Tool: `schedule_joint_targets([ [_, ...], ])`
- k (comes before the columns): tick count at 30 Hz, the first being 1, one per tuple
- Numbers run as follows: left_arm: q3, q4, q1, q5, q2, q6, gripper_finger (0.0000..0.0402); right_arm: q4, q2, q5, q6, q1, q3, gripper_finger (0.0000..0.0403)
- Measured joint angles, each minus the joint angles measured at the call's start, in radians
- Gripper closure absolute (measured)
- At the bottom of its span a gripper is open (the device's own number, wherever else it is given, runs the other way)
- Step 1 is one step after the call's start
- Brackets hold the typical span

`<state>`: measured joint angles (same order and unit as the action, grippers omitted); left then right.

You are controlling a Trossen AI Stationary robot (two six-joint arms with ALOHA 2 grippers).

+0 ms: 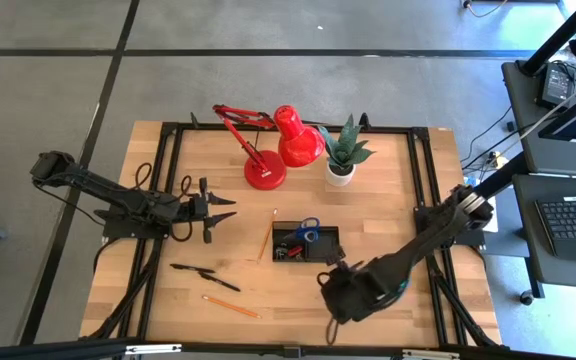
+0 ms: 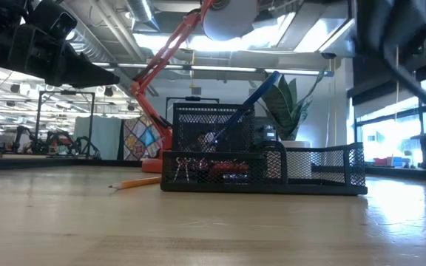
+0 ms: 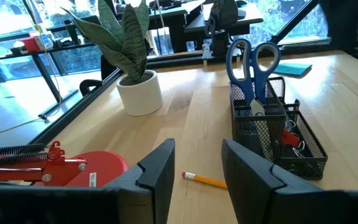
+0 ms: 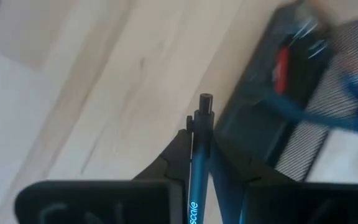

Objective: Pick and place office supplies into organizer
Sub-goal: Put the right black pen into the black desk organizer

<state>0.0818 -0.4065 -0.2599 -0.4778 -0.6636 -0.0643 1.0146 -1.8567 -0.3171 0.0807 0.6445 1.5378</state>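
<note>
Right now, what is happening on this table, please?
A two-arm robot is sorting office supplies into a black mesh organizer. The right gripper is shut on a dark pen, close to the organizer. Blue-handled scissors already stand in it. The left gripper is open and holds nothing, above the table's left side. Two pencils and some black pens are still on the wood.
</note>
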Motion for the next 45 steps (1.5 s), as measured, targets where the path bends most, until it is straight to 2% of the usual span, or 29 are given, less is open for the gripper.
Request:
schedule_joint_targets([
  [6,0.000,0.000,0.000,0.000,0.000,0.000,0.0274,-0.165,0.165,-0.134,-0.042,0.013,-0.038,0.0354],
  [10,0.000,0.000,0.000,0.000,0.000,0.000,0.0274,-0.403,0.263,-0.198,-0.164,0.013,-0.091,0.0354],
  [14,0.000,0.000,0.000,0.000,0.000,0.000,0.0274,-0.718,0.339,-0.203,-0.331,0.013,-0.213,0.0354],
  [19,0.000,0.002,0.000,0.000,0.000,0.000,0.0274,-1.124,0.395,-0.265,-0.472,-0.004,-0.434,0.0357],
  [24,0.000,0.004,0.000,0.000,0.000,0.000,0.0274,-1.667,0.399,-0.269,-0.627,-0.051,-0.662,0.0358],
  [29,0.000,0.007,0.000,0.001,0.000,0.000,0.0274,-1.997,0.400,-0.258,-0.657,-0.097,-0.842,0.0357],
  [35,0.000,0.008,0.000,0.000,0.000,0.000,0.0274,-2.127,0.399,-0.181,-0.521,-0.179,-0.950,0.0355],
  [39,0.000,0.008,0.000,-0.001,0.000,-0.001,0.0274,-2.116,0.385,-0.142,-0.453,-0.219,-0.956,0.0355],
  [42,0.000,0.008,0.000,-0.002,0.000,-0.001,0.0274,-2.111,0.346,-0.082,-0.451,-0.239,-0.937,0.0355],
  [45,0.000,0.008,0.000,-0.002,0.000,-0.001,0.0274,-2.112,0.302,-0.077,-0.451,-0.256,-0.918,0.0355],
])
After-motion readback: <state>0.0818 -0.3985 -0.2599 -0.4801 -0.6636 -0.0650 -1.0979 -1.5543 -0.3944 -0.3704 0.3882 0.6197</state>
